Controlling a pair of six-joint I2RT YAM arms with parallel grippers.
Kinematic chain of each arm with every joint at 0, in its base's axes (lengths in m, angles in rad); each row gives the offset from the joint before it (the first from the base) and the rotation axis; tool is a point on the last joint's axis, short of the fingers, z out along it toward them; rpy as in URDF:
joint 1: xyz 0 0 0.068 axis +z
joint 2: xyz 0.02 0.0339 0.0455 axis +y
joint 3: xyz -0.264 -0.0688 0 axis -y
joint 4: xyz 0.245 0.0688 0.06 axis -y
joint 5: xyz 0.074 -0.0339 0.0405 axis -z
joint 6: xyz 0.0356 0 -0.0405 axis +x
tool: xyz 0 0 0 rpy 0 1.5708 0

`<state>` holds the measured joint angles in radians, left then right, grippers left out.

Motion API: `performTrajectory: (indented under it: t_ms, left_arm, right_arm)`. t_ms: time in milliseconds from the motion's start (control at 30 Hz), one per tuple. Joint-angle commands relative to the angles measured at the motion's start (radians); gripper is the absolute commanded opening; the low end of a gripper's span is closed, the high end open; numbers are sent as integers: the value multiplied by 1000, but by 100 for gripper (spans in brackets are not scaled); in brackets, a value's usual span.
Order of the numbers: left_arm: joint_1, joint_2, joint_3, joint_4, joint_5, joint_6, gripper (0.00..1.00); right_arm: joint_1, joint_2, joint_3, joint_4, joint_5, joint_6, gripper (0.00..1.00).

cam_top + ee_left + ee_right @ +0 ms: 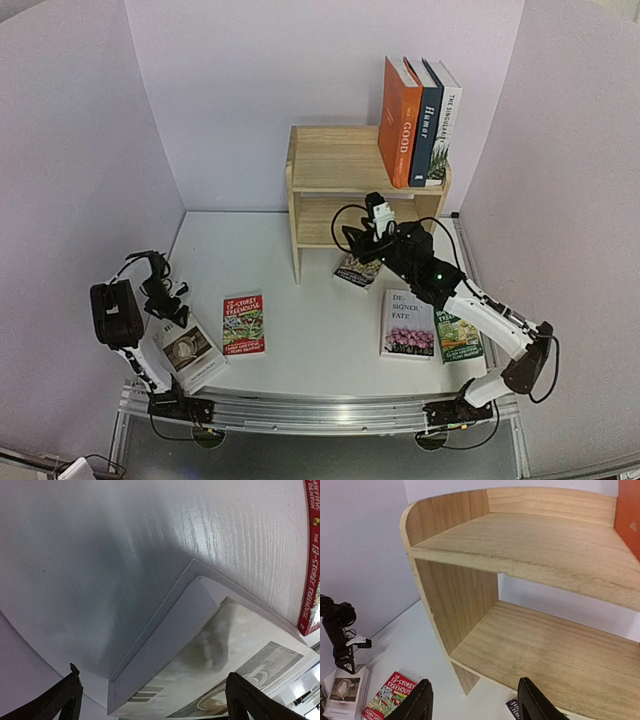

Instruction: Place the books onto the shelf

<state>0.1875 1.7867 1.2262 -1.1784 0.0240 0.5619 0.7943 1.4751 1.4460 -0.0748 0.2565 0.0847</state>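
The light wooden shelf (340, 165) stands at the back. On the right of its top tier, an orange book (399, 122), a dark teal book (427, 120) and a white book (447, 112) stand upright. My right gripper (353, 240) hangs open and empty before the lower tier (560, 655), just above a dark patterned book (357, 271) lying on the table. My left gripper (170, 300) is open over a white book with a coffee cup cover (225, 660), with one finger (62, 697) over its cover and the other past its edge, and not touching it. A red book (244, 324), a white flower-cover book (407, 323) and a green book (458, 336) lie flat.
The table's front rail (320, 408) runs along the near edge, with both arm bases on it. White walls close in the back and both sides. The red book's spine (312, 555) lies just right of the coffee-cup book.
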Motion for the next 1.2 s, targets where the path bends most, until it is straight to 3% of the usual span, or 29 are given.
performTrajectory:
  t_ms: [0,133,200,467,633,833,1000,1167]
  left_arm:
    - [-5,38,35,-58,107,113,100]
    - [3,100,27,-90,188,148,97]
    - [2,131,38,-111,201,136,91]
    - [1,110,54,-150,248,116,31]
    - [2,103,43,-193,309,101,2]
    - [1,60,127,-294,461,-28,0]
    - [-5,34,206,-331,527,-187,0]
    - [-6,27,277,-333,532,-309,0]
  right_arm:
    - [7,19,25,-13,-113,51,56]
    - [12,25,15,-13,-138,70,56]
    - [13,28,15,-14,-143,72,56]
    - [17,59,33,-17,-161,82,56]
    - [27,86,54,-21,-178,82,56]
    - [76,159,99,-34,-185,87,56]
    - [219,341,235,-81,-119,20,56]
    - [388,598,486,-198,-12,-142,68]
